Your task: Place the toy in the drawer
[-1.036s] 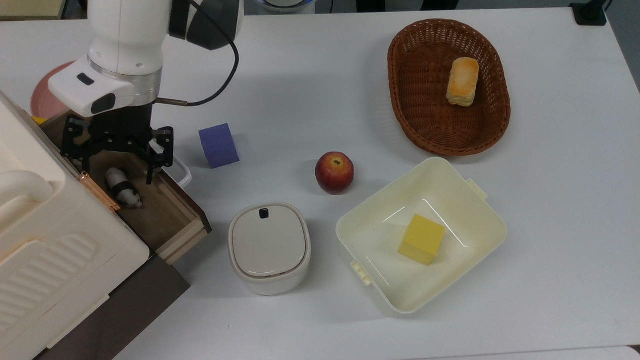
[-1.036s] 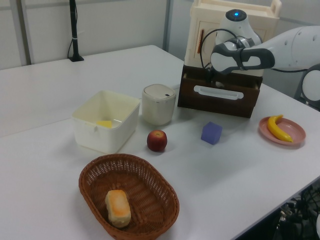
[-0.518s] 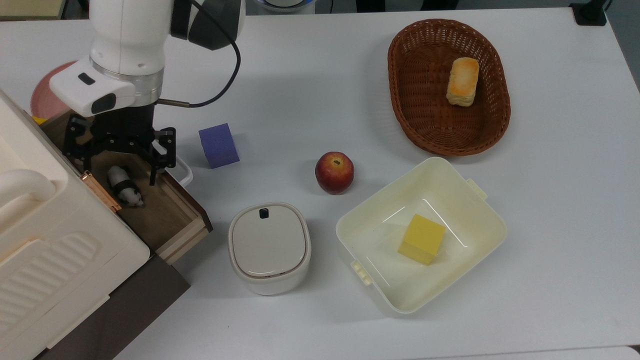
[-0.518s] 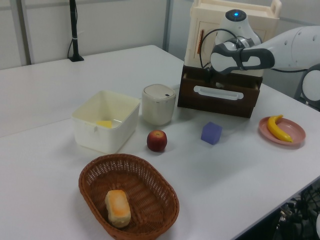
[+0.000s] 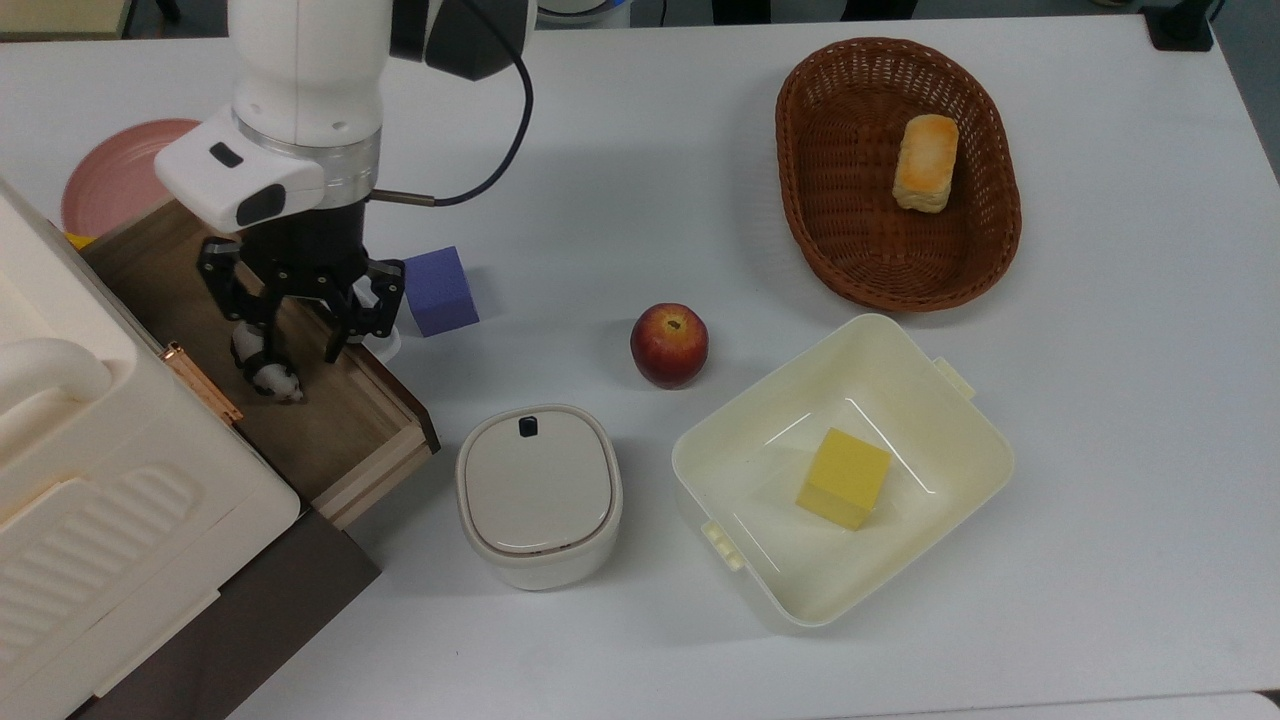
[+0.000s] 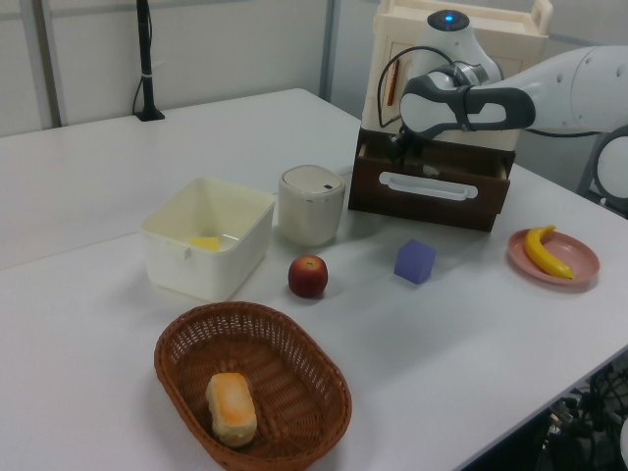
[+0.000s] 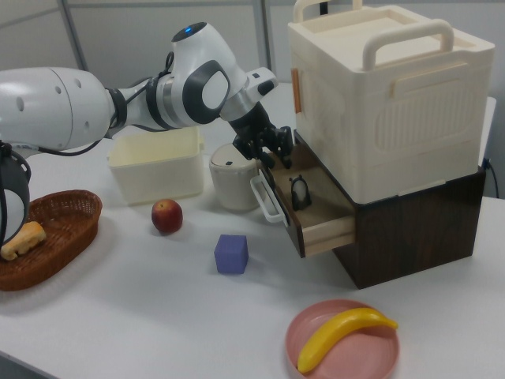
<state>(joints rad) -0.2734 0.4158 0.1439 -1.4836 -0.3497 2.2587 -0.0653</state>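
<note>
Standing on the brown-grey floor of the open drawer [image 5: 330,430], the toy [image 5: 268,372] is a small black-and-white panda figure, upright on its legs in the right view [image 7: 300,191], near the middle of the compartment and apart from the walls.

Pincer [image 5: 290,335]: it hangs directly above the drawer with its fingers about half open and nothing between them. In the top view one finger partly overlaps the toy; whether it touches the toy cannot be told from any view.

Handling, as judged:
- Weight: very light. It is smaller than the apple [image 5: 669,345] on the table [image 5: 620,150].
- Stiffness: it looks like hard moulded material, not plush, so it should not give under the fingers.
- Surface: smooth and rounded, so likely slippery. A firm squeeze on the curved back could pop it out sideways.
- Stability: narrow footing on four short legs. A light knock would probably tip it.
- Fragility: low risk, though the legs and ears are the weak parts.

Where to take hold, if regrasping is needed: across the flanks of the body at mid-height, fingers closing on the two flatter sides, clear of head and legs.

Task status, as judged: the toy already lies inside the drawer, which stands pulled out from the cream cabinet [image 5: 90,500].
</note>
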